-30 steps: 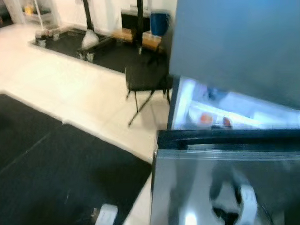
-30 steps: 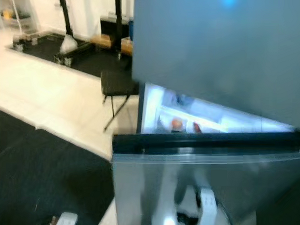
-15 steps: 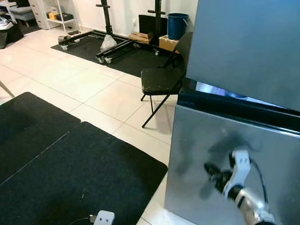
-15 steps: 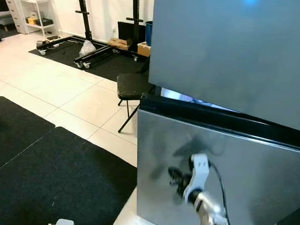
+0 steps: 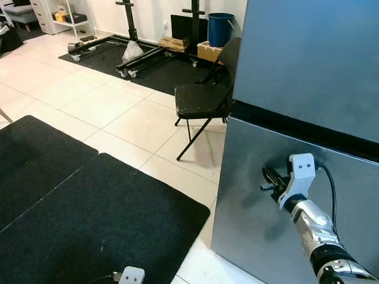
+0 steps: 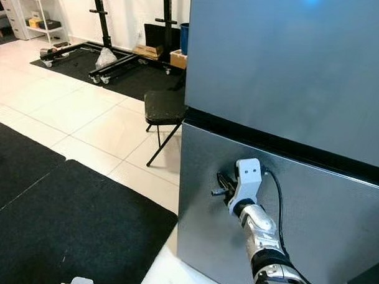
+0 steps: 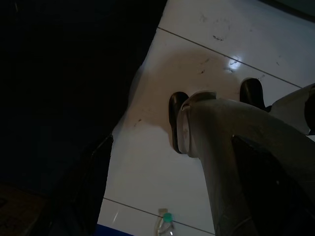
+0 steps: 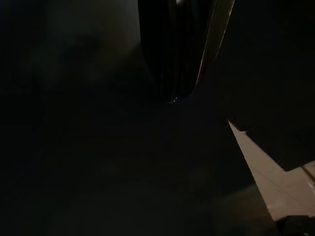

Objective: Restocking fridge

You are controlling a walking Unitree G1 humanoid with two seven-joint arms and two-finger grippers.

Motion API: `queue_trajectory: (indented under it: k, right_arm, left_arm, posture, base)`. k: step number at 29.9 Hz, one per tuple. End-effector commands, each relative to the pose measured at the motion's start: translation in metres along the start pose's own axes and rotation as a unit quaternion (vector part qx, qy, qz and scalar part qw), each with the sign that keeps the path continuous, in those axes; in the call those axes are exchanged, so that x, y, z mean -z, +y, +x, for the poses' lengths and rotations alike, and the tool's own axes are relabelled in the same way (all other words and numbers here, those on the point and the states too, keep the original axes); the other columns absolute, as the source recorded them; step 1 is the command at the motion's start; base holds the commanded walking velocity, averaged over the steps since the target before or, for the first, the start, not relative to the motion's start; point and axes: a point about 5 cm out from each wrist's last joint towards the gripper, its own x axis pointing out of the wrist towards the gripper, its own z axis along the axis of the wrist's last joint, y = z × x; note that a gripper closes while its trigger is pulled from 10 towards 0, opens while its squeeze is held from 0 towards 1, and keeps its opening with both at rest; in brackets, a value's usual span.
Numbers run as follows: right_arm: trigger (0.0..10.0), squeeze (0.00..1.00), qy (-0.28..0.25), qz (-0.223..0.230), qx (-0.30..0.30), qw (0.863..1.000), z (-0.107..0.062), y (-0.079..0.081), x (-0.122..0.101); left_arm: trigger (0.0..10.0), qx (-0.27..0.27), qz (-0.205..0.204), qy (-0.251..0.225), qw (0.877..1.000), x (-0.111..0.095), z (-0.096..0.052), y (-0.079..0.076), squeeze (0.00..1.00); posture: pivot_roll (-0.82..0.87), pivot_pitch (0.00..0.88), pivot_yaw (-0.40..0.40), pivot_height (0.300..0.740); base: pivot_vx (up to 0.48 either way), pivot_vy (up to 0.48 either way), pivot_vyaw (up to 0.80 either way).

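Steel fridge [image 5: 290, 108], lower door [image 5: 260, 244] shut

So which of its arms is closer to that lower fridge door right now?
The right. Its right gripper is up against the front of the lower fridge door. The left arm hangs idle, low over the tiled floor, away from the door.

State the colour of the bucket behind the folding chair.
Blue; the bucket shows best in the left eye view.

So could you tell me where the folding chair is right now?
In the left eye view, the black folding chair stands on the tiled floor, left of the fridge.
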Motion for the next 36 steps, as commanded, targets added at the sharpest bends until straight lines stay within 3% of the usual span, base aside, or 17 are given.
queue_trajectory:
  k: [1,9,11,14,17,19,21,24,26,27,28,29,34,36]
  right_arm:
    - [10.0,0.0,-0.019,-0.017,0.04,0.999,0.006,-0.006,-0.013]
    - [10.0,0.0,-0.013,-0.021,0.042,0.999,0.007,-0.002,-0.011]
    - [10.0,0.0,-0.004,-0.013,0.038,0.999,0.004,-0.001,-0.004]
    - [10.0,0.0,0.05,0.014,-0.028,0.998,-0.005,0.012,0.023]
    - [10.0,0.0,0.152,-0.002,-0.099,0.983,-0.031,0.027,0.069]
    - [10.0,0.0,0.211,-0.002,-0.109,0.971,-0.054,0.03,0.098]
    - [10.0,0.0,0.231,-0.001,-0.109,0.967,-0.062,0.03,0.107]
    - [10.0,0.0,0.366,0.003,-0.021,0.93,-0.124,0.013,0.158]
    - [10.0,0.0,0.406,-0.004,0.0,0.914,-0.147,0.008,0.172]
    - [10.0,0.0,0.406,-0.004,0.0,0.914,-0.147,0.008,0.172]
    - [10.0,0.0,0.438,-0.001,0.016,0.899,-0.168,0.005,0.183]
    - [10.0,0.0,0.438,-0.001,0.016,0.899,-0.168,0.005,0.183]
    - [10.0,0.0,0.483,0.025,0.04,0.875,-0.204,0.003,0.198]
    - [10.0,0.0,0.488,0.028,0.041,0.871,-0.209,0.003,0.2]
  left_arm:
    - [10.0,0.005,-0.003,0.025,1.0,0.014,-0.002,-0.004,0.0]
    - [10.0,0.005,-0.003,0.024,1.0,0.014,-0.002,-0.003,0.0]
    - [10.0,0.005,-0.002,0.024,1.0,0.014,-0.002,-0.004,0.0]
    - [10.0,0.007,-0.003,0.024,1.0,0.014,-0.002,-0.004,0.0]
    - [10.0,0.009,-0.003,0.025,1.0,0.014,-0.002,-0.005,0.0]
    - [10.0,0.01,-0.003,0.026,1.0,0.014,-0.002,-0.006,0.0]
    - [10.0,0.011,-0.002,0.026,1.0,0.014,-0.001,-0.006,0.0]
    - [10.0,0.013,-0.003,0.025,1.0,0.012,-0.001,-0.007,0.0]
    - [10.0,0.014,-0.002,0.025,1.0,0.012,-0.001,-0.007,0.0]
    - [10.0,0.014,-0.002,0.025,1.0,0.012,-0.001,-0.007,0.0]
    - [10.0,0.014,-0.001,0.025,1.0,0.012,-0.001,-0.006,0.0]
    - [10.0,0.014,-0.001,0.025,1.0,0.012,-0.001,-0.006,0.0]
    - [10.0,0.012,0.0,0.024,1.0,0.011,-0.001,-0.005,0.0]
    - [10.0,0.012,0.001,0.024,1.0,0.01,-0.001,-0.005,0.0]
  posture:
    - [0.0,0.0,-0.022,0.74]
    - [0.01,0.0,-0.022,0.74]
    - [0.01,0.0,-0.022,0.74]
    - [0.0,0.0,-0.022,0.74]
    - [0.0,0.0,-0.02,0.74]
    - [0.0,0.0,-0.023,0.74]
    - [0.0,0.0,-0.023,0.74]
    - [0.0,0.0,-0.017,0.74]
    - [0.0,0.0,-0.016,0.74]
    - [0.0,0.0,-0.016,0.74]
    - [0.0,0.0,-0.011,0.74]
    - [0.0,0.0,-0.011,0.74]
    - [0.0,0.0,-0.01,0.74]
    - [0.0,0.0,-0.01,0.74]
  base:
    - [0.0,0.0,0.0]
    - [0.0,0.0,0.0]
    - [0.0,0.0,0.0]
    - [0.0,0.0,0.0]
    - [0.0,0.0,0.0]
    - [0.0,0.0,0.0]
    - [0.0,0.0,0.0]
    - [0.0,0.0,0.26]
    - [0.0,0.0,0.79]
    - [0.0,0.0,0.79]
    - [0.0,0.0,0.78]
    - [0.0,0.0,0.78]
    - [0.0,0.0,0.78]
    - [0.0,0.0,0.77]
